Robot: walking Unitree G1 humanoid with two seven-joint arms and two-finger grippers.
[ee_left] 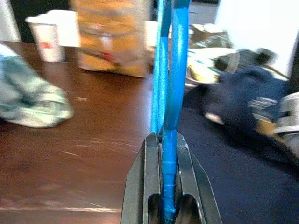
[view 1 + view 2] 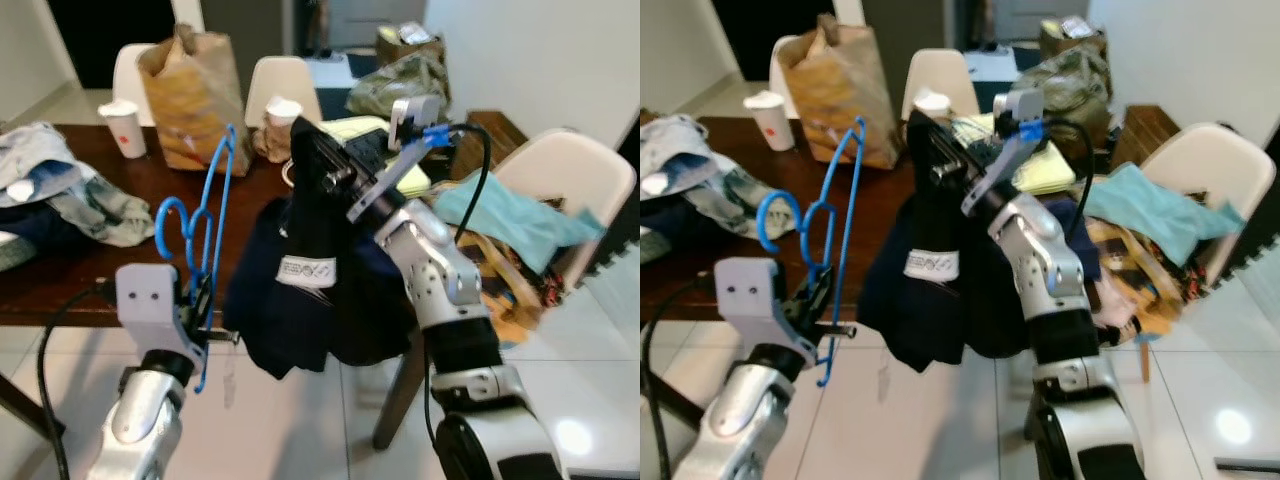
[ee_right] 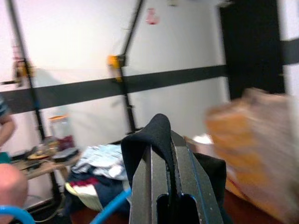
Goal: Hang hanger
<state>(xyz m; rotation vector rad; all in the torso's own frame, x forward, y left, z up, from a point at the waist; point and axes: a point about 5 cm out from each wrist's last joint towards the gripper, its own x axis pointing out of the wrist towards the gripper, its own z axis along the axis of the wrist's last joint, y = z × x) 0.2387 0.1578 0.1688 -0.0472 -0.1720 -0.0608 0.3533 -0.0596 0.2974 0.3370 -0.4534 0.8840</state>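
Note:
My left gripper [image 2: 200, 295] is shut on a blue plastic hanger [image 2: 213, 215], which it holds upright over the near edge of the dark wooden table [image 2: 110, 290]. In the left wrist view the hanger [image 1: 170, 93] rises straight out from between the black fingers [image 1: 145, 186]. My right gripper [image 2: 312, 150] is shut on the top of a dark navy garment [image 2: 300, 290] with a white label [image 2: 306, 271]; the cloth hangs down in front of the table. A fold of the dark cloth [image 3: 156, 135] lies over the fingers in the right wrist view.
On the table stand a brown paper bag [image 2: 195, 95], two paper cups [image 2: 124, 125], and a heap of clothes [image 2: 60, 190] at the left. White chairs [image 2: 560, 175] stand at the right and behind, one draped with teal cloth [image 2: 505, 215]. Pale tiled floor [image 2: 300, 420] lies below.

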